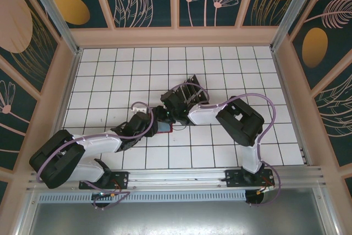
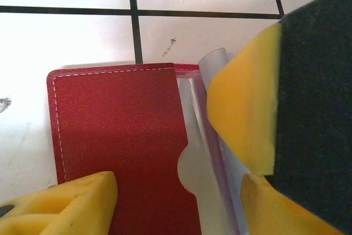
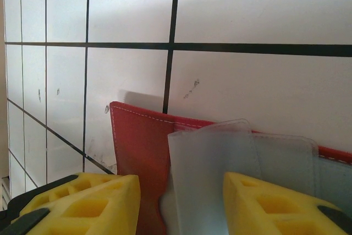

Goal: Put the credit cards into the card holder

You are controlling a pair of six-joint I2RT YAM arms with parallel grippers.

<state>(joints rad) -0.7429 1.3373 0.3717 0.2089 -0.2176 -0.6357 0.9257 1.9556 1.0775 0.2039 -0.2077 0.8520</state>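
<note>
I'm watching both arms meeting mid-table on the top cam, L gripper (image 1: 155, 120) and R gripper (image 1: 169, 111) crowding over the card holder (image 1: 165, 129), which is lying on the white tiled table (image 1: 110, 70) just in front of the slotted rack (image 1: 202, 97). Dark credit cards (image 1: 191, 89) are standing in that rack, as far as I can make out at this res. On the L wrist cam the card holder (image 2: 121, 130) is lying open and flat, red flap w/ white stitching facing up, and clear pocket flaps (image 2: 193, 174) are showing along its right side. L gripper (image 2: 179, 182) is hanging over it w/ jaws apart, one yellow pad (image 2: 77, 202) sitting over the red flap's near corner, nothing clamped. What looks like one of the R gripper's pads (image 2: 242, 114) is pressing against the curled clear flap. On the R wrist cam the R gripper (image 3: 179, 182) is also standing w/ jaws apart, the clear pocket flaps (image 3: 214, 158) running down btwn the fingers and the red card holder (image 3: 140, 147) lying behind them; can't tell if the pads are touching the plastic.
</note>
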